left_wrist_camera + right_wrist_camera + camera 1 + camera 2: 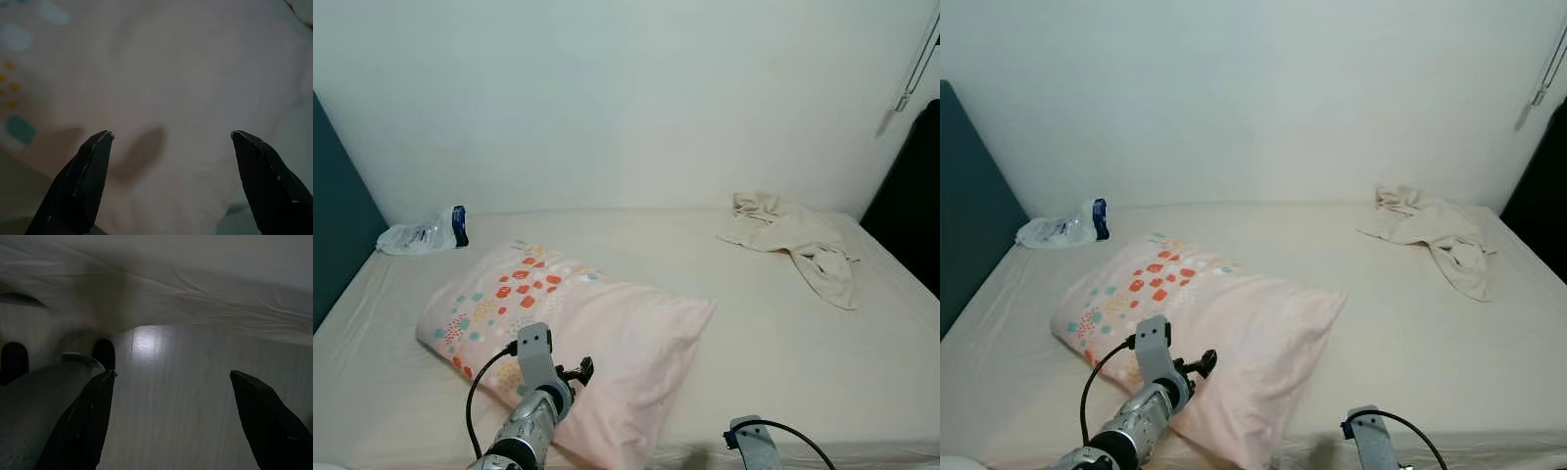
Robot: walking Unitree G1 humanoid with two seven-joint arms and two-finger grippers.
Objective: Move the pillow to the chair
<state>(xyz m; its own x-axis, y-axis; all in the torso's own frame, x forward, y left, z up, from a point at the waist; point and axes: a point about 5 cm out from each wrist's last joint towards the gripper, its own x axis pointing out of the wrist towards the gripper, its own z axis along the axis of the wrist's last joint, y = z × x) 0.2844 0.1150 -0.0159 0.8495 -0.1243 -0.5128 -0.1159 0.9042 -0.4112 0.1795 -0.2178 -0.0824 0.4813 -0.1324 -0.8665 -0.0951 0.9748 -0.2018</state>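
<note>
Nearest the camera, the left tool (168, 142) hangs just over the near edge of the soft pale-pink pillow printed with red, orange and teal dots (573, 333), its two black fingers (83, 176) spread wide with pink fabric showing between them and nothing pinched; the pillow lies directly ahead of and beneath this tool, flat on the cream-sheeted bed (754, 362), its long axis running from the dotted end off to the tool's far left down to the plain corner at its near right; so the left arm is plainly the nearer one, and a grasp looks to call for a short drop onto the edge below; the right tool (171, 382) sits low by the foot of the bed, well to the right of the pillow, its fingers also spread and holding nothing, looking along pale flooring under the overhanging sheet. Beyond the left tool, well apart, lie a crumpled clear plastic bag with a dark blue band (423, 234) at the far left and a rumpled beige cloth (798, 240) at the far right. No chair can be made out; a dark shape at the right edge (913, 196) is cut off and too unclear to name.
</note>
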